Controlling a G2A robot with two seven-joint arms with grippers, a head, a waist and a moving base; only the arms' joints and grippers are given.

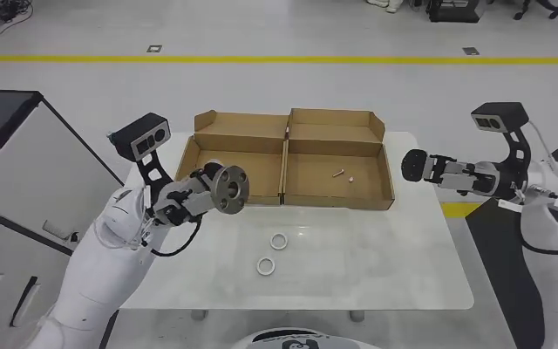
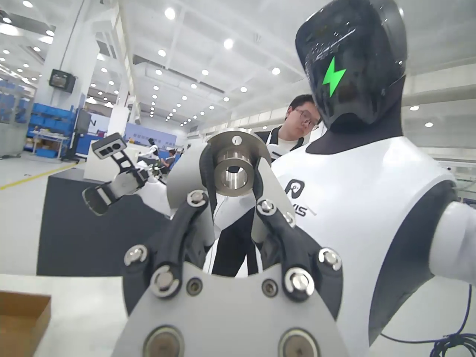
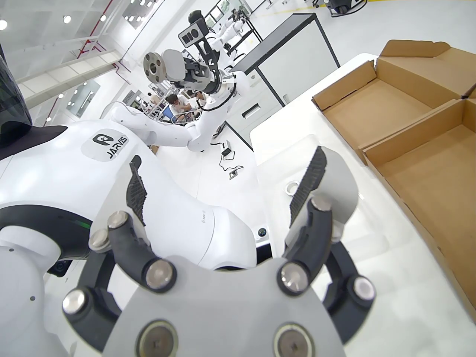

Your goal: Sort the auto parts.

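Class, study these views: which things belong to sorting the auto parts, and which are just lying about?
Belong:
flange, held in left end effector
rings on table
screw in right box
left box

Lying about:
cabinet beside the table
yellow floor line

Two open cardboard boxes [image 1: 258,166] lie side by side. One of the boxes holds one small screw [image 1: 338,172] and one tiny white piece [image 1: 350,179]. In front of the boxes, two white rings [image 1: 279,241] lie on the tabletop [image 1: 392,262]. One metal flange [image 1: 231,188] is held up at the boxes' front rim.
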